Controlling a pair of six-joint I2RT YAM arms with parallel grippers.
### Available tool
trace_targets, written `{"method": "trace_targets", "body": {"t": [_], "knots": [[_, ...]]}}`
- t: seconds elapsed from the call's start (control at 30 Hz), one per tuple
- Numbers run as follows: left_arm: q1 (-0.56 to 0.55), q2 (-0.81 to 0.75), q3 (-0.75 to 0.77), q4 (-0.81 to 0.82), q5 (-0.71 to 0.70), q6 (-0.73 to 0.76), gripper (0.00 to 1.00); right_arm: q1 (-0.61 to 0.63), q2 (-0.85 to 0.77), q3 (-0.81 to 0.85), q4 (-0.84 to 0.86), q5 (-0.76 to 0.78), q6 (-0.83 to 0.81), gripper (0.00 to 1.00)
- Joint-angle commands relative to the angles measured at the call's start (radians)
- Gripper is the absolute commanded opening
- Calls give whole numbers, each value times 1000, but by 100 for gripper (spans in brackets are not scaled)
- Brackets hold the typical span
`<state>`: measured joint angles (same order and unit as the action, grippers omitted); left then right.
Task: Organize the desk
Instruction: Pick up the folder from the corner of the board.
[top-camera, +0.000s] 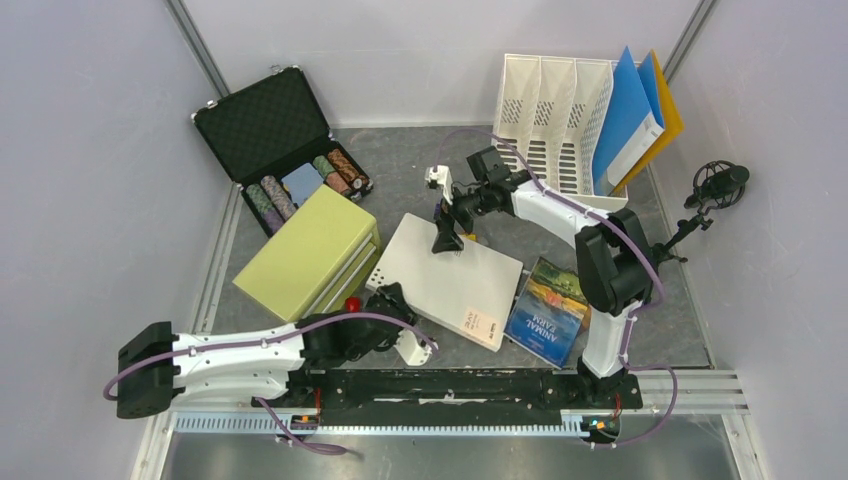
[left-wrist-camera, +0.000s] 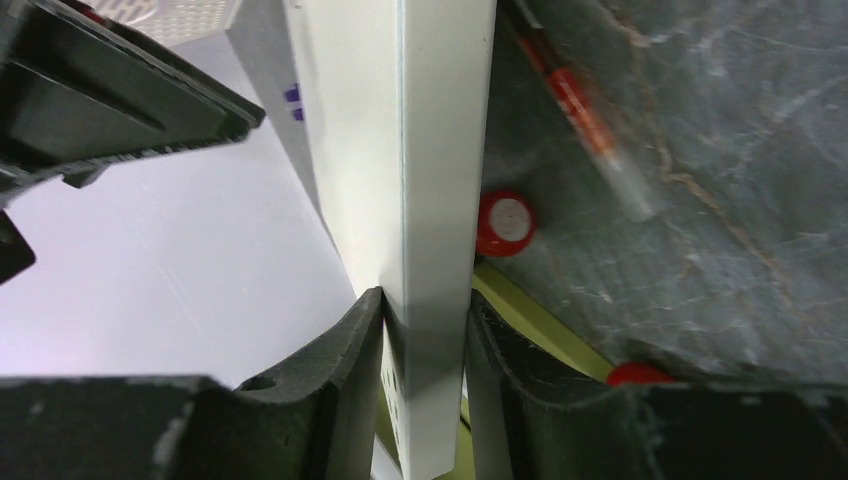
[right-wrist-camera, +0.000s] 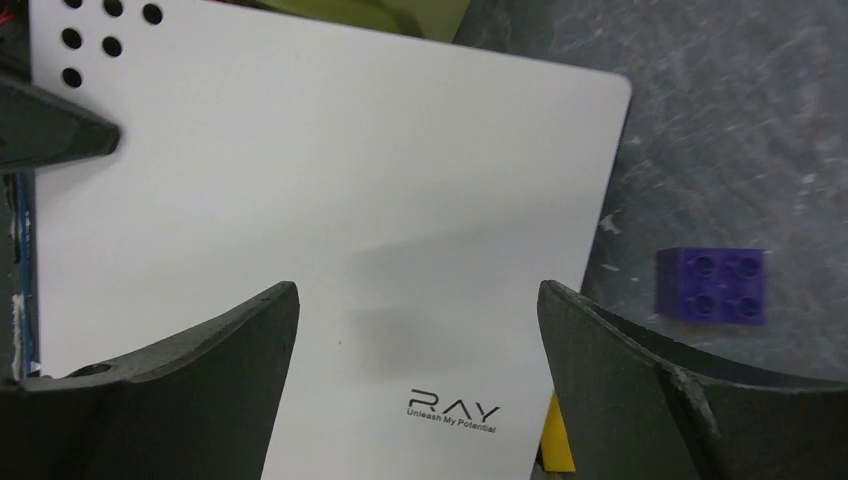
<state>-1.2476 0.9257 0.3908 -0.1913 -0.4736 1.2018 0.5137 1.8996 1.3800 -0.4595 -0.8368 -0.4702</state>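
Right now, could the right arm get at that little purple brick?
Probably yes. The right gripper is open above the white box, and the brick lies just beside the box on bare desk, with nothing covering it.

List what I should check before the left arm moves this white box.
1. Hold: left gripper closed on the white box edge, a finger each side: ok.
2. Free arm: right gripper open above the box, holding nothing: ok.
3. The purple block apart from the box on the desk: ok.
4. The red marker clear of the gripped edge: not ok, lies close beside it.
5. Grip firmness: cannot tell.
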Motion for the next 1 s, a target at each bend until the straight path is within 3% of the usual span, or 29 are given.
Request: {"method": "trace_targets", "body": {"t": [0.0,0.3,0.5,0.77,0.97], "knots": [[-1,-2,91,62,-59,74,2,-4,-53,117,-37,67,-6,95],[-1,13,282,-114,-43,32,2,-52,-111,266,-97,94,31,94],[8,17,411,-114,-28,39,2,-79,-143,325,-97,91,48,94],[10,69,515,-86,-46,109,2,-126,-236,343,-88,147,61,93],[60,141,663,-175,-11,65,2,-251,-390,309,-59,177,74,94]]}}
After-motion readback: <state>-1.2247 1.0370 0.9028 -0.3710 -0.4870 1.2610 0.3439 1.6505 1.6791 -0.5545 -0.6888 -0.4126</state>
